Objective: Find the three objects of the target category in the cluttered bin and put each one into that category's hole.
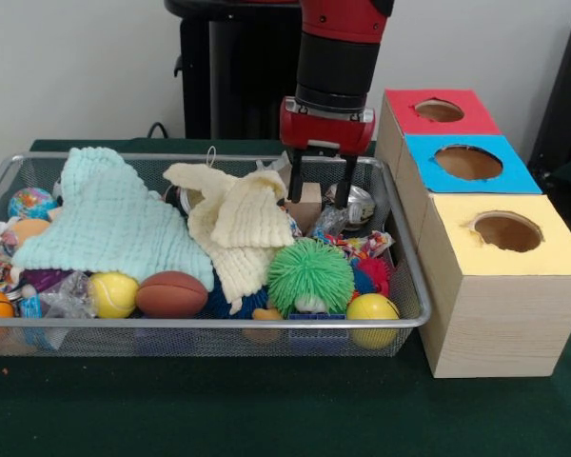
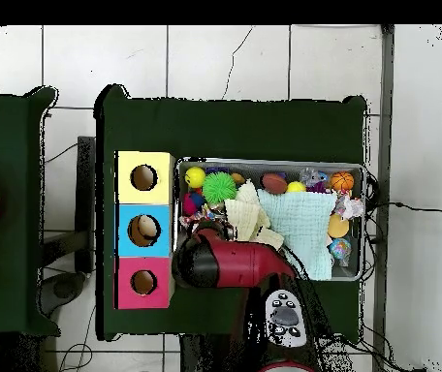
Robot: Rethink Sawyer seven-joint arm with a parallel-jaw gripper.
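Note:
The silver wire-mesh bin point(image 1: 219, 324) holds a heap of toys and cloths; it also shows in the overhead view point(image 2: 364, 225). My gripper point(image 1: 321, 193) hangs inside the bin's far right part. Its two fingers are spread open, either side of a tan wooden block point(image 1: 310, 206); I cannot tell whether they touch it. Three boxes with round holes stand right of the bin: red top point(image 1: 438, 110), blue top point(image 1: 468, 162), yellow top point(image 1: 507, 231). In the overhead view my arm point(image 2: 215, 262) hides the gripper, and a tan thing lies in the blue box's hole point(image 2: 144, 230).
In the bin lie a mint cloth point(image 1: 109, 219), a cream cloth point(image 1: 238, 224), a green spiky ball point(image 1: 309, 274), a yellow ball point(image 1: 373, 309), a brown football point(image 1: 171, 293), a tennis ball point(image 1: 113, 293) and a silver can point(image 1: 359, 203) right of the gripper.

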